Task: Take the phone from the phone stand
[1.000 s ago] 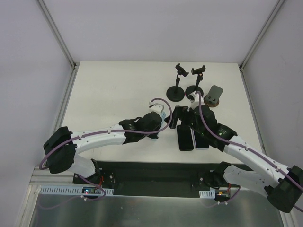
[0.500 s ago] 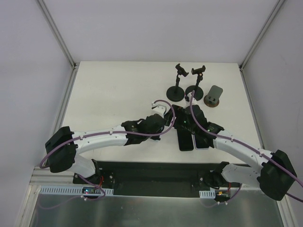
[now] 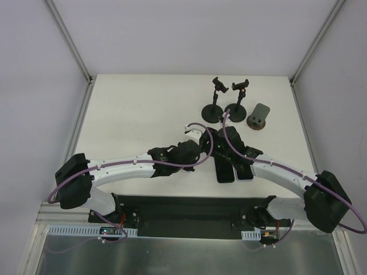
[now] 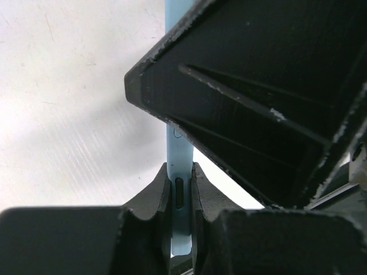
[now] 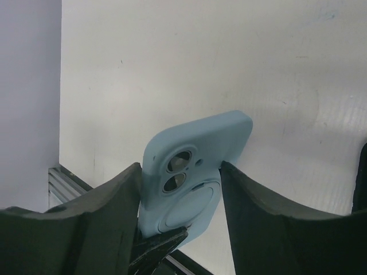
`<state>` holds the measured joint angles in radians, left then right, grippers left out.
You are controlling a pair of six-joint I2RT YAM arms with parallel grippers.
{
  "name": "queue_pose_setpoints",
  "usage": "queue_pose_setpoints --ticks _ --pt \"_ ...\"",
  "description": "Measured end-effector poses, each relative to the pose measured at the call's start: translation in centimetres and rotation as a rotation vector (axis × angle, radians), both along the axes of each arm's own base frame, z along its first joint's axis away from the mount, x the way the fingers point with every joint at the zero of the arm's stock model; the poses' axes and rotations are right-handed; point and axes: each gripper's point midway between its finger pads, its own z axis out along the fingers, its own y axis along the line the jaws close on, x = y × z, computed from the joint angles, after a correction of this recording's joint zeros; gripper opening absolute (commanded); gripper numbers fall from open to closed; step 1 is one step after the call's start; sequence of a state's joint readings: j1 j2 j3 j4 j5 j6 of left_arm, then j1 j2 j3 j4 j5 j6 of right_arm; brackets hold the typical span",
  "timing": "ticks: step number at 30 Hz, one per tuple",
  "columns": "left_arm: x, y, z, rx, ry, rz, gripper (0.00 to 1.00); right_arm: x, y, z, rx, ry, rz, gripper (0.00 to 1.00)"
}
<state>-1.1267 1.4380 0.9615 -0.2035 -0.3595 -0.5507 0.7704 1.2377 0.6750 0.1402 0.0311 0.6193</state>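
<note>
Pinching the phone [image 4: 176, 152] by its thin edge, left jaws sit narrow; right jaws are still closing around its sides above the table [image 5: 172, 57].

I'm checking all three views now and I read nothing: no word, number or logo on the pale blue silicone-cased phone [image 5: 195, 154], nor anywhere else in shot.
</note>
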Motion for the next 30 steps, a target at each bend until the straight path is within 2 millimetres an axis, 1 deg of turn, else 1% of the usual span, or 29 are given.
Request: queue_pose_setpoints --ticks 1,2,4,5,6,7,8,9,11,12,13,15,16,18,19,24,30 --pt "0.0 0.0 0.0 -0.001 -0.001 -0.001 0.0 0.0 0.1 0.0 0.007 0.002 0.003 0.49" --pt "0.0 0.0 0.0 0.0 -0.001 -0.003 0.0 0.0 0.4 0.2 0.017 0.004 0.008 0.39" --pt "0.0 0.0 0.0 0.006 -0.004 -0.007 0.0 0.0 0.6 0.4 0.028 0.003 0.011 0.31" --pt "0.1 0.1 0.0 0.011 -0.009 -0.009 0.0 0.1 0.7 0.5 0.033 0.001 0.01 0.22" --pt "0.1 0.2 0.0 0.017 -0.014 -0.008 0.01 0.1 0.8 0.6 0.039 0.001 0.009 0.18" --pt "0.2 0.3 0.0 0.025 -0.019 -0.009 0.03 0.1 0.9 0.8 0.045 0.002 0.007 0.14" --pt "0.3 0.4 0.0 0.031 -0.024 -0.01 0.05 0.1 1.0 0.9 0.05 0.001 0.009 0.08" --pt "0.3 0.6 -0.1 0.041 -0.026 -0.011 0.11 0.1 1.1 1.0 0.053 0.001 0.01 0.06" --pt "0.4 0.7 -0.1 0.049 -0.032 -0.012 0.19 0.0 1.1 1.1 0.059 0.004 0.011 0.01" --pt "0.4 0.7 -0.2 0.051 -0.033 -0.011 0.24 -0.1 1.2 1.1 0.063 0.007 0.015 0.01" --pt "0.4 0.8 -0.2 0.054 -0.035 -0.011 0.34 -0.1 1.2 1.1 0.064 0.009 0.017 0.01" --pt "0.4 0.8 -0.1 0.054 -0.036 -0.013 0.46 0.0 1.1 1.1 0.066 0.012 0.014 0.01" --pt "0.4 0.6 -0.1 0.046 -0.034 -0.016 0.57 0.1 1.0 1.0 0.065 0.013 0.016 0.01" --pt "0.3 -0.1 0.4 0.013 -0.036 -0.03 0.65 0.2 0.7 0.7 0.049 0.011 0.018 0.01" --pt "0.3 -0.3 0.6 -0.001 -0.037 -0.036 0.71 0.2 0.4 0.4 0.042 0.013 0.016 0.01" --pt "0.1 -1.3 2.0 -0.073 -0.05 -0.067 0.8 0.0 -0.5 -0.9 0.016 0.034 0.022 0.01" --pt "-0.4 -0.2 3.4 -0.13 -0.066 -0.078 0.89 -0.4 -0.8 -1.4 0.017 0.05 0.069 0.01"
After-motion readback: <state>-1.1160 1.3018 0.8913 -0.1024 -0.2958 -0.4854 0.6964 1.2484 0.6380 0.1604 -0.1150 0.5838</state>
